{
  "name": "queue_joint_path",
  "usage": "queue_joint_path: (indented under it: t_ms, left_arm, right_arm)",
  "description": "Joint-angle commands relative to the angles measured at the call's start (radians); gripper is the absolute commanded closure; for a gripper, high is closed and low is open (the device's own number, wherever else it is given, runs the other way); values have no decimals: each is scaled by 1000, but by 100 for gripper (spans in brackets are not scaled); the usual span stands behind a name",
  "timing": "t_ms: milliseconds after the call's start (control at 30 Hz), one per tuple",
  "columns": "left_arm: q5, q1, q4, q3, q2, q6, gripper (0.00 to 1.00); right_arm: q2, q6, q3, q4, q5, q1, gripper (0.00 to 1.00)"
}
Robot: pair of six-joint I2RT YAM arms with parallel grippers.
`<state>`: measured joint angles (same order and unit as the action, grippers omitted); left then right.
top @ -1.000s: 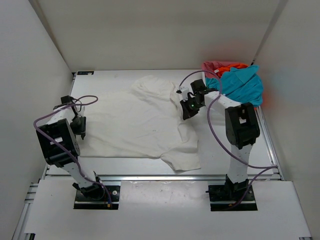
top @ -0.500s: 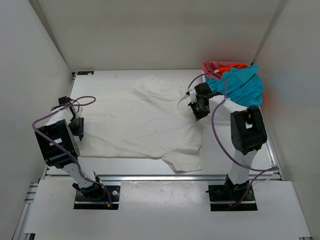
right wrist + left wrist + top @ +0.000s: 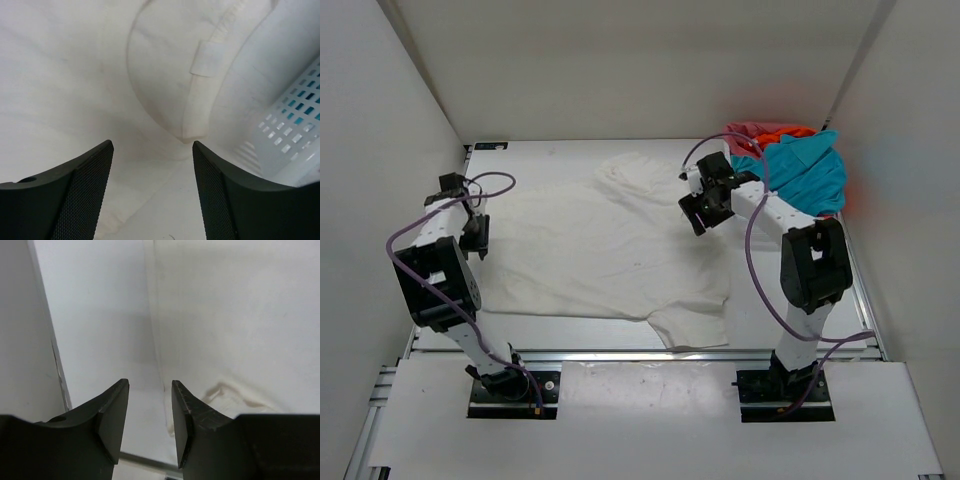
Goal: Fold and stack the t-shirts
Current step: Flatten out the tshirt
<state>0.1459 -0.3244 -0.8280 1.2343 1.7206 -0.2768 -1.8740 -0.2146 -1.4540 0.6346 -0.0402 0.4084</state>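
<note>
1. Nearest the arm bases, the white cloth short-sleeved t-shirt (image 3: 610,240) lies spread flat on the white table (image 3: 540,165), with one sleeve reaching toward the near edge.
2. The left gripper (image 3: 479,240) hangs at this shirt's left edge, its fingers parted and nothing between them. In the left wrist view the cloth's edge runs under the gap, and most of the shirt lies on the right finger's side.
3. Farther back, the right gripper (image 3: 700,215) hovers over the shirt's right shoulder. Its jaws are wide apart and empty, and the ribbed collar (image 3: 192,120) lies just ahead of the fingertips.
4. Farthest, in the right corner, the teal-blue t-shirt (image 3: 805,170), the bright orange t-shirt (image 3: 785,131) and the pinkish-red t-shirt (image 3: 750,130) are heaped together. The right wrist view shows the white plastic mesh basket (image 3: 292,135) just beside the collar.
</note>
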Motion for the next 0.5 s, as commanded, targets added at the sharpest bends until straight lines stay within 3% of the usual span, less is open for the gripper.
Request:
queue_joint_path:
  t_ms: [0, 200, 467]
  left_arm:
    - [-9, 44, 33, 100, 34, 31, 49]
    - [70, 120, 162, 189, 145, 115, 49]
    - [57, 148, 283, 247, 284, 127, 50]
  right_arm:
    - [68, 8, -5, -12, -10, 41, 30]
    - [121, 21, 18, -61, 95, 20, 44]
    - [136, -2, 64, -26, 171, 1, 47]
